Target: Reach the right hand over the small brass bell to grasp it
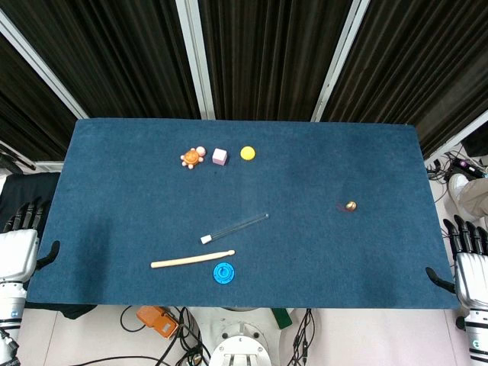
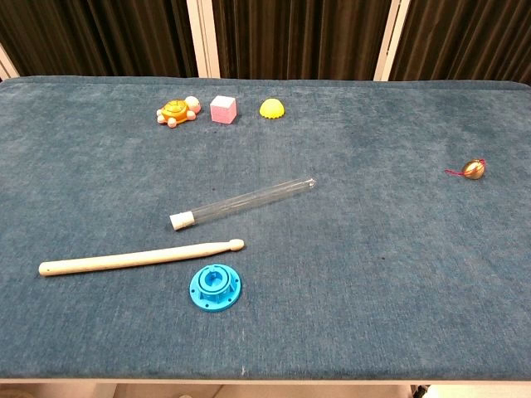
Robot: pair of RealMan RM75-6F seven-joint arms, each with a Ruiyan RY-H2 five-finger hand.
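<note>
The small brass bell (image 1: 351,205) (image 2: 474,169), with a thin red loop, lies on the blue table cloth (image 1: 305,244) toward the right side. My right hand (image 1: 467,255) hangs off the table's right edge, below and to the right of the bell, fingers spread and holding nothing. My left hand (image 1: 21,236) sits off the left edge, also with fingers apart and empty. Neither hand appears in the chest view.
A glass test tube (image 2: 241,201), a wooden drumstick (image 2: 141,257) and a blue plastic ring (image 2: 215,287) lie left of centre. An orange turtle toy (image 2: 176,111), a pink cube (image 2: 223,109) and a yellow dome (image 2: 271,108) line the far side.
</note>
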